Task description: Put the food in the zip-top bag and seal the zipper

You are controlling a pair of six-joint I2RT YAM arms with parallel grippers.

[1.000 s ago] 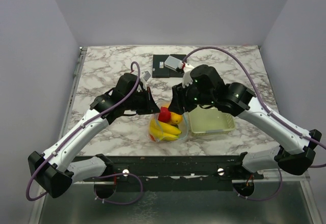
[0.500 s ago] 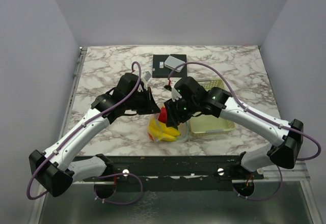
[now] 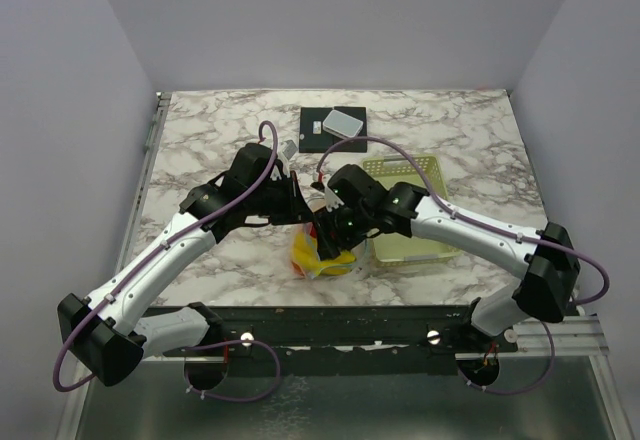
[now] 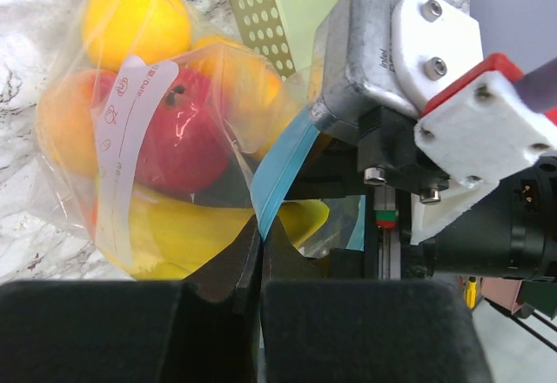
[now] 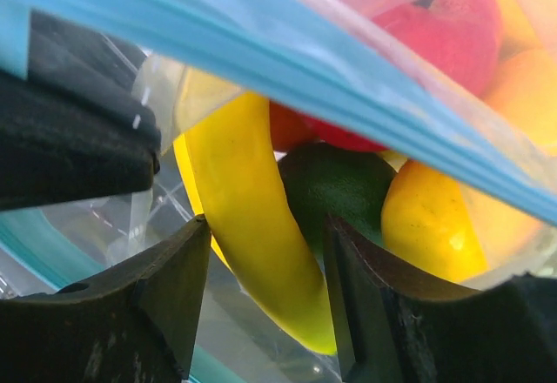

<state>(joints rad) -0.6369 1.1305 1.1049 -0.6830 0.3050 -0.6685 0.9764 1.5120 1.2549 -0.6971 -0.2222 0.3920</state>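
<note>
The clear zip-top bag (image 3: 318,260) sits near the table's front, left of the basket. It holds the food: a yellow banana (image 5: 252,226), a red apple (image 4: 178,135), oranges (image 4: 135,17), a lemon (image 5: 426,218) and a dark green fruit (image 5: 335,187). My left gripper (image 3: 303,215) (image 4: 259,231) is shut on the bag's light blue zipper (image 4: 278,170) and holds the mouth up. My right gripper (image 3: 325,235) (image 5: 268,226) is open at the bag's mouth, under the zipper (image 5: 261,61), its fingers either side of the banana.
The pale yellow-green slotted basket (image 3: 420,245) stands right of the bag, under my right arm. A black pad (image 3: 318,138) with a grey box (image 3: 343,120) lies at the back. The two grippers are almost touching over the bag.
My right gripper has moved down from above the bag to the bag's mouth, covering the red apple in the top view. My left arm has stayed put.
</note>
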